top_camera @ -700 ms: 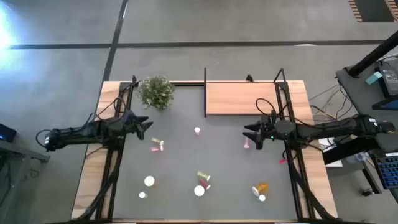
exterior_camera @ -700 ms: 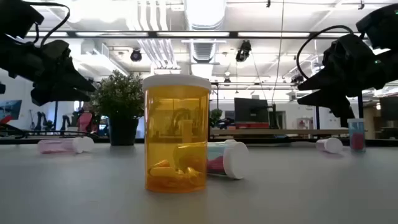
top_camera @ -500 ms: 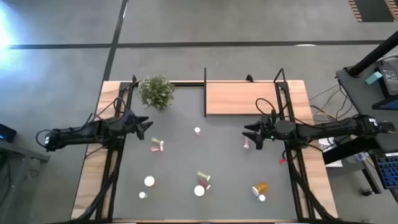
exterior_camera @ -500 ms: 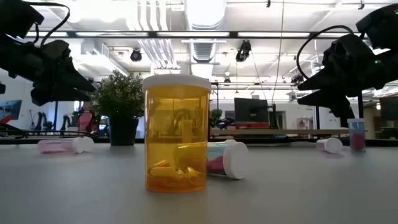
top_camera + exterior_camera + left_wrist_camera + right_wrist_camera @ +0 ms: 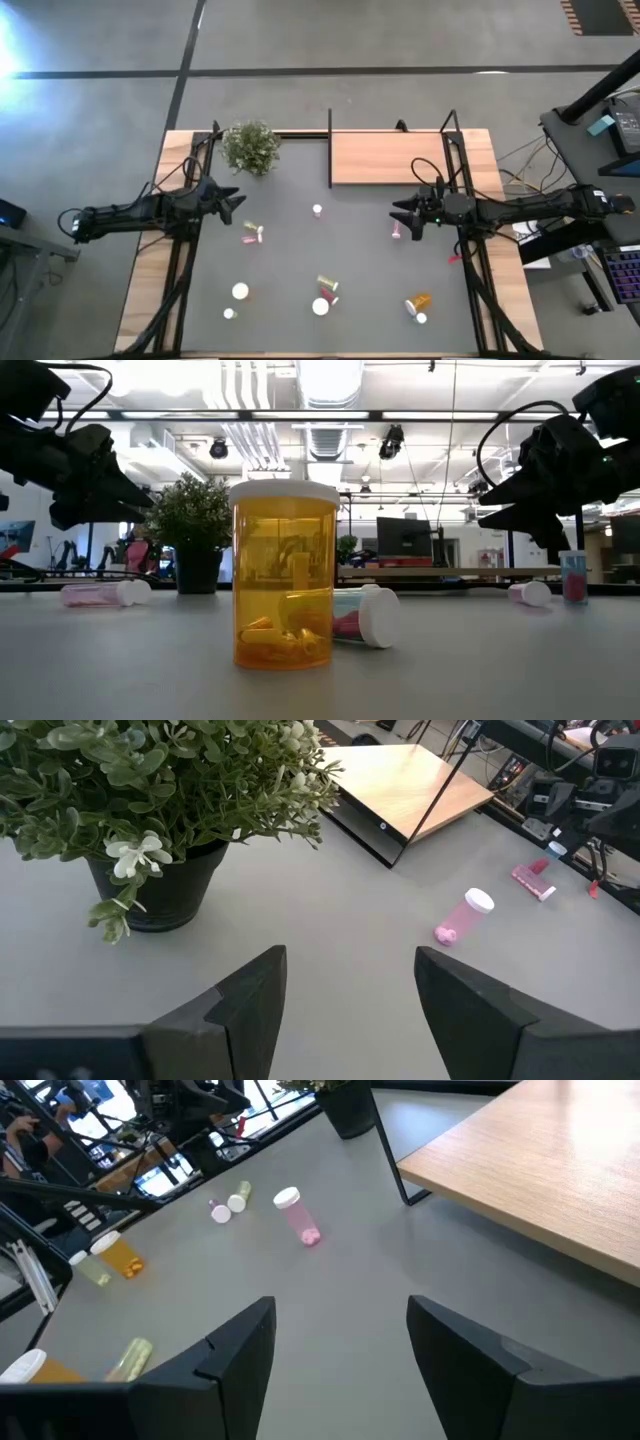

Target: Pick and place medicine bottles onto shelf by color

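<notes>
With both grippers, left (image 5: 232,203) and right (image 5: 402,216), hovering empty with fingers apart, and bottles (image 5: 252,234) scattered near of the bare shelf (image 5: 385,158), you risk toppling the upright pink bottle (image 5: 396,231) by descending off-centre.

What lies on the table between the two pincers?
High view: one small white-capped bottle stands between the left pincer and right pincer; otherwise bare tabletop.
</notes>
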